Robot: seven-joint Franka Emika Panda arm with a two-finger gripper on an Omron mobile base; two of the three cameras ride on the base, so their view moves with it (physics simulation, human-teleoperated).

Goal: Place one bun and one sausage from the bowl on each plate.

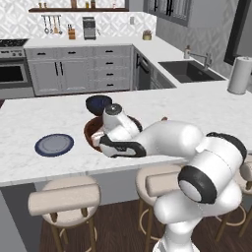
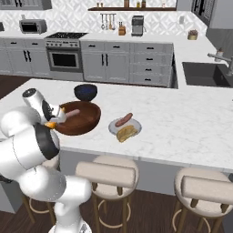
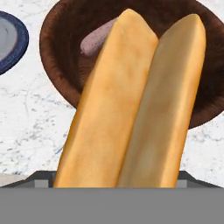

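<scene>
A: Hand view first. What is the gripper holding?
B: A bun, yellow-orange and split lengthwise, stands up from between the fingers. The gripper is clamped on it; in the right base view an orange tip pokes out beside the hand, just over the near rim of the bowl.

A: What is left in the bowl?
B: One sausage, pinkish, lies inside against the wall. The right base view shows the same sausage near the hand. I cannot tell whether anything else lies under the held bun.

A: And the plates?
B: The pale plate, right of the bowl, carries a second sausage and a second bun, side by side. The blue-rimmed plate sits on the counter, left of the bowl and apart from it, with nothing on it.

A: Anything else nearby?
B: A dark blue bowl stands just behind the wooden one. Its inside is too dark to read.
</scene>
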